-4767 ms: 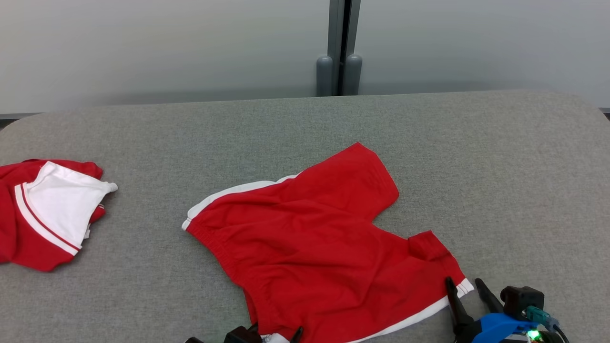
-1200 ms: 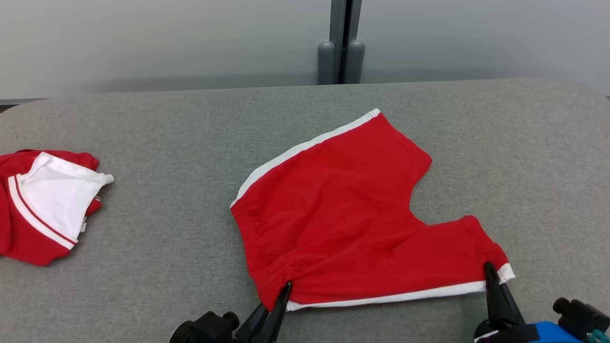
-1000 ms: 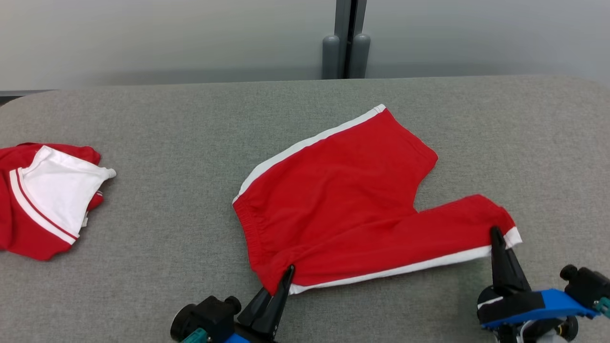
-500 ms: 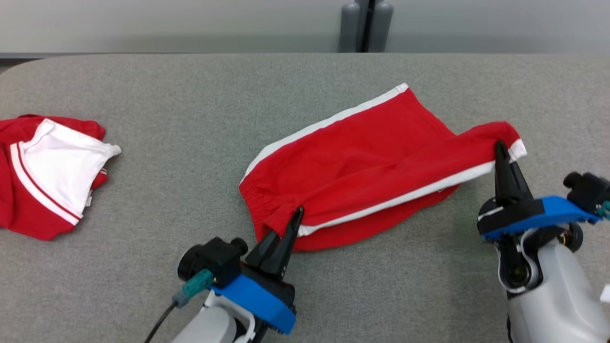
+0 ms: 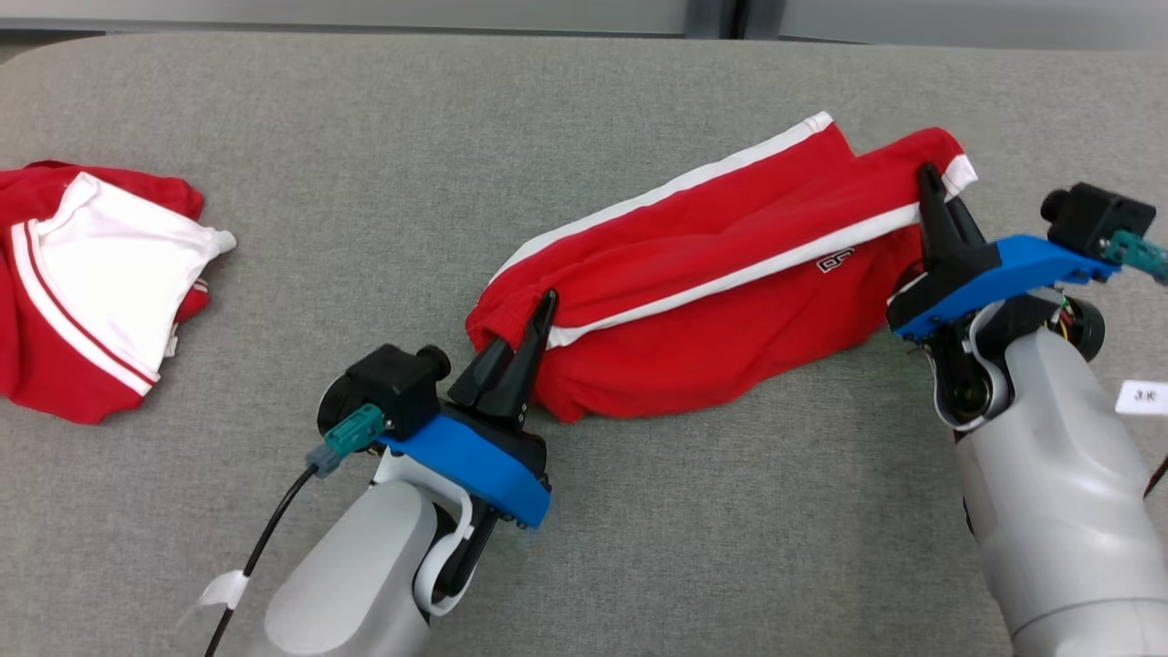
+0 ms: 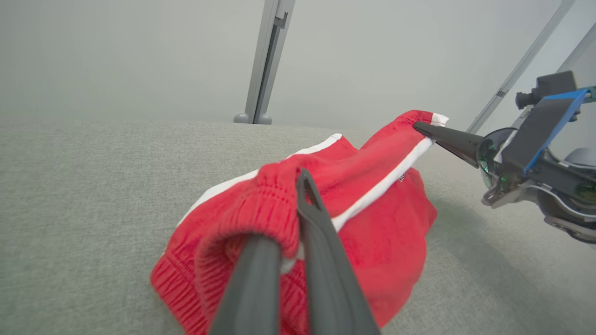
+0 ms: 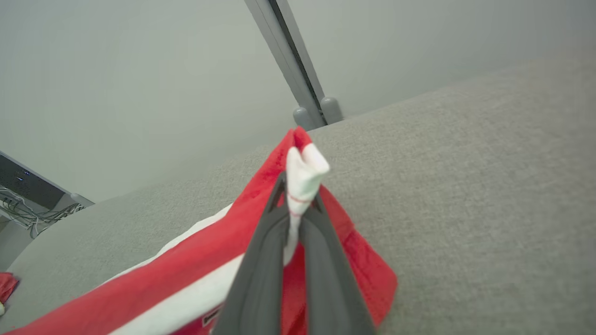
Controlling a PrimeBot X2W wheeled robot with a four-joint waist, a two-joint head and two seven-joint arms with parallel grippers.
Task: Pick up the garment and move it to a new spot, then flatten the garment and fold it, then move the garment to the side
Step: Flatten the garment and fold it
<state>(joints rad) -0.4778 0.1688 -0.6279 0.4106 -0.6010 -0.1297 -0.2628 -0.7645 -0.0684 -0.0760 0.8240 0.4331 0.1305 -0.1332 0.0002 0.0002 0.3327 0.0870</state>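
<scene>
The garment point(image 5: 712, 292) is a pair of red shorts with white side stripes, lying across the middle of the grey table. Its near half is lifted and carried over the far half. My left gripper point(image 5: 546, 301) is shut on the waistband corner point(image 6: 274, 209). My right gripper point(image 5: 929, 175) is shut on the white-trimmed leg hem point(image 7: 302, 167) at the far right. The cloth hangs taut between the two grippers, and its lower layer rests on the table. In the left wrist view the right gripper point(image 6: 419, 126) pinches the hem at the upper right.
A second red and white garment point(image 5: 91, 274) lies crumpled at the table's left edge. The grey padded table point(image 5: 365, 137) runs wide around the shorts. A grey post point(image 6: 265, 60) stands behind the table's far edge. A small white label point(image 5: 1141, 397) sits at the right.
Both grippers have carried the near edge of the shorts up and away from me, folding it over the far half. The head camera has tilted down.
</scene>
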